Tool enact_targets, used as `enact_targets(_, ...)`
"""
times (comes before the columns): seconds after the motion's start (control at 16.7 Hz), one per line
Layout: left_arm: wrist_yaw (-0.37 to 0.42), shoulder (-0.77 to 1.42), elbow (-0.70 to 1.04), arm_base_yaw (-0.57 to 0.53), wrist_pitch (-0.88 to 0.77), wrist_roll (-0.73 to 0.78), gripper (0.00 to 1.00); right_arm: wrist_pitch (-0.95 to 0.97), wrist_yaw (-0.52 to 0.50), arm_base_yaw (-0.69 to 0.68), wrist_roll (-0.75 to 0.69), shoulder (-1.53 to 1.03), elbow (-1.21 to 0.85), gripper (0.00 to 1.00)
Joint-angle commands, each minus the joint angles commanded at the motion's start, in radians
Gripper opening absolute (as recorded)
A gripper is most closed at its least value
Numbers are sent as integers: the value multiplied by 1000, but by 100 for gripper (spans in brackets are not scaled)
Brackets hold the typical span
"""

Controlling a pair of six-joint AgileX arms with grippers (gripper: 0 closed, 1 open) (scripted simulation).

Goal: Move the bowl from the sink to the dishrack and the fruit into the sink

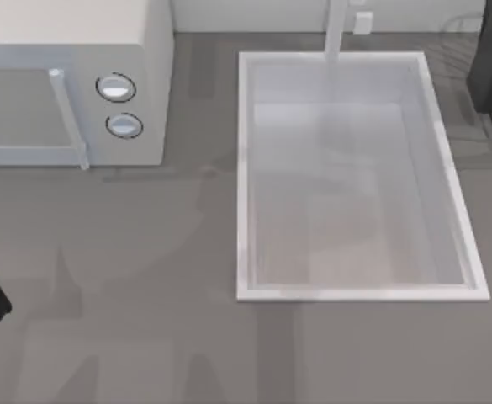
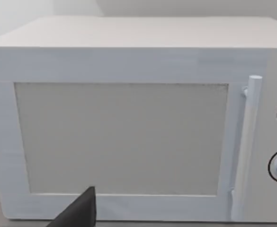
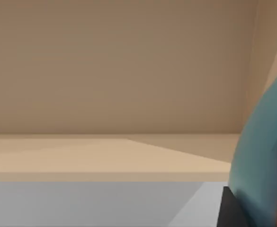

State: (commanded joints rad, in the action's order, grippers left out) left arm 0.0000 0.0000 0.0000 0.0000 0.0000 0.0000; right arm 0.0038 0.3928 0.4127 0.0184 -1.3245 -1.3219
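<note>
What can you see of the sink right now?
The sink is a large white rectangular basin recessed into the grey table, right of the microwave. Its raised rim runs all around; the walls look smooth and pale. A white faucet post rises at its far edge. Nothing lies in the basin.

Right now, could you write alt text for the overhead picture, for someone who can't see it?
A large white sink, nothing visible inside, is set into a grey table, with a white microwave at the far left. Thin dishrack wires and a black arm part show at the far right; another black shape sits at the left edge.
</note>
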Motion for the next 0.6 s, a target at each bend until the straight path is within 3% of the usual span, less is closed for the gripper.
enact_targets(0.24,0,0,0,0,0,0,100,152,-14,-21,0,-103,52,0)
enact_targets(0.6,0,0,0,0,0,0,100,563,-69,-68,-4,-332,211,0)
